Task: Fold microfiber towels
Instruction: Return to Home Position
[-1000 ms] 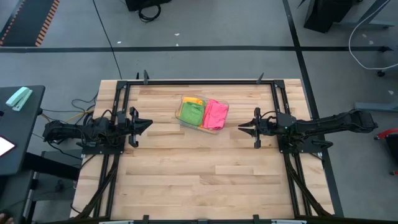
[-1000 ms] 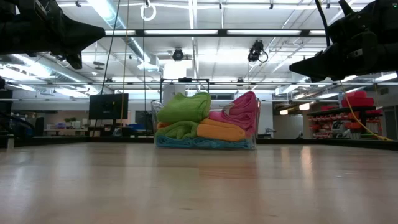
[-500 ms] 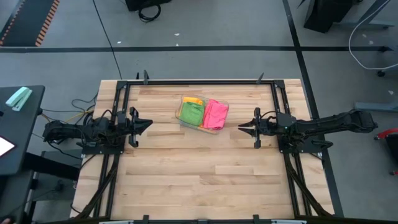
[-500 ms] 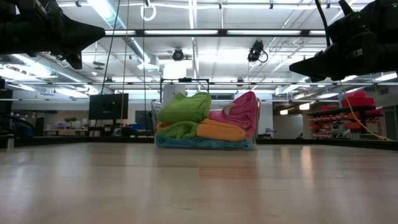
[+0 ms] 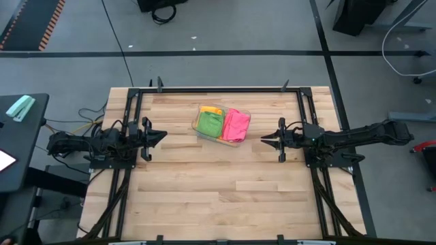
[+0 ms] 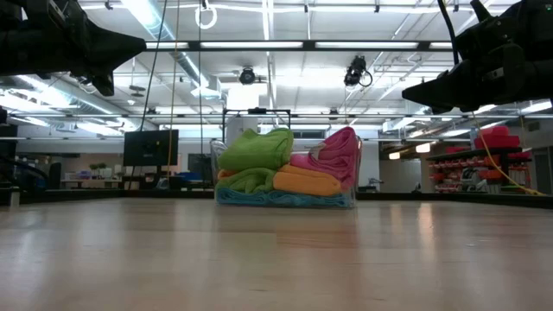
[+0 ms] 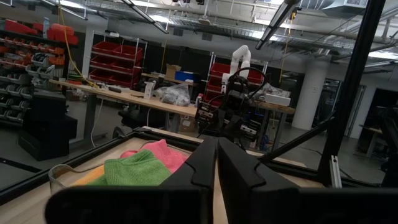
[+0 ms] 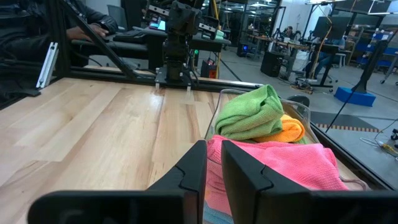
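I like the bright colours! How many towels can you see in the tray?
5 show: green towel top left, pink towel top right, orange towel and another green towel under them, blue towel at the bottom. More may be hidden.

towels (image 5: pixel 223 123) in tray (image 5: pixel 200 113), between both hands

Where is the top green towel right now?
In the high view the green towel sits in the clear tray at the table's far middle, left of the pink towel, atop the pile.
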`<action>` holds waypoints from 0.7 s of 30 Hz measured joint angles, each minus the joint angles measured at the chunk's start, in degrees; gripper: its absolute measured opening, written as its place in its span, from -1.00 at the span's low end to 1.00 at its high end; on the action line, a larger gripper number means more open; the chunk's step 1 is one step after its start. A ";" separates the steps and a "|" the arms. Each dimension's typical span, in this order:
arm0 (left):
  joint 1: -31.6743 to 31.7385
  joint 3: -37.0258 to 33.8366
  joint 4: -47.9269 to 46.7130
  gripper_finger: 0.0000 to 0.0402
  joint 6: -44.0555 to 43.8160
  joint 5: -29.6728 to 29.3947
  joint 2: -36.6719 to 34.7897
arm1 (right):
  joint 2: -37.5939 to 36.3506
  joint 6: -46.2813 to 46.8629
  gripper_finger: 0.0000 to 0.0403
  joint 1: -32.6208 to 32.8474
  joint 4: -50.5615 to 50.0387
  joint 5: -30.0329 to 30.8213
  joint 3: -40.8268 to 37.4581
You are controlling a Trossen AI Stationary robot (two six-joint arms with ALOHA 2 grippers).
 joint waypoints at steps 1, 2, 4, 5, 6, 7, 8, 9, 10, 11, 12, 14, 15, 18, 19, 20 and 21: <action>0.00 0.00 0.00 -0.88 0.00 0.00 0.00 | -0.01 0.00 -0.71 0.00 0.00 0.00 0.00; 0.02 0.00 0.00 -0.87 0.00 0.02 0.00 | 0.00 0.00 -0.71 0.02 0.00 0.02 0.00; 0.00 0.00 0.00 -0.85 0.00 0.02 0.00 | 0.00 0.00 -0.71 0.02 0.00 0.00 0.00; 0.01 0.01 -0.01 -0.85 0.00 0.01 0.00 | 0.00 0.00 -0.71 0.00 0.00 0.00 0.00; 0.01 0.01 -0.02 -0.84 0.00 0.02 0.00 | 0.00 0.00 -0.71 0.01 0.00 0.01 0.00; 0.01 0.00 0.00 -0.83 0.01 0.02 0.00 | -0.01 0.00 -0.71 0.01 0.00 0.01 0.00; 0.00 0.01 -0.01 -0.83 0.01 0.01 0.00 | -0.01 0.00 -0.71 -0.01 0.00 0.00 0.00; 0.00 0.00 -0.01 -0.82 0.00 0.01 0.00 | -0.01 0.00 -0.71 0.01 0.00 0.02 0.00; 0.00 0.02 0.00 -0.82 0.00 0.00 0.00 | -0.02 0.00 -0.71 0.02 0.00 0.00 0.00; 0.00 0.00 0.00 -0.82 0.01 0.01 0.00 | -0.01 0.00 -0.71 -0.01 0.00 0.00 0.00; 0.00 0.00 0.00 -0.83 0.00 0.00 0.00 | 0.00 0.00 -0.71 0.02 0.00 0.00 0.00; 0.00 0.01 0.00 -0.84 0.00 0.00 0.00 | 0.00 0.00 -0.71 -0.01 0.00 0.00 0.00; 0.01 0.00 0.00 -0.85 0.00 0.02 0.00 | 0.00 0.00 -0.71 0.00 0.00 0.00 0.00; 0.00 0.02 0.00 -0.87 0.02 0.01 0.00 | 0.00 0.00 -0.71 0.00 0.00 0.00 0.00; 0.00 0.00 -0.02 -0.88 0.00 0.02 0.00 | 0.00 0.00 -0.71 0.00 0.00 0.02 0.00; 0.00 0.02 0.00 -0.88 0.00 0.00 0.00 | -0.01 0.00 -0.71 0.02 0.00 0.00 0.00; 0.00 0.00 0.00 -0.88 0.00 0.02 0.00 | 0.00 0.00 -0.71 0.02 0.00 0.01 0.00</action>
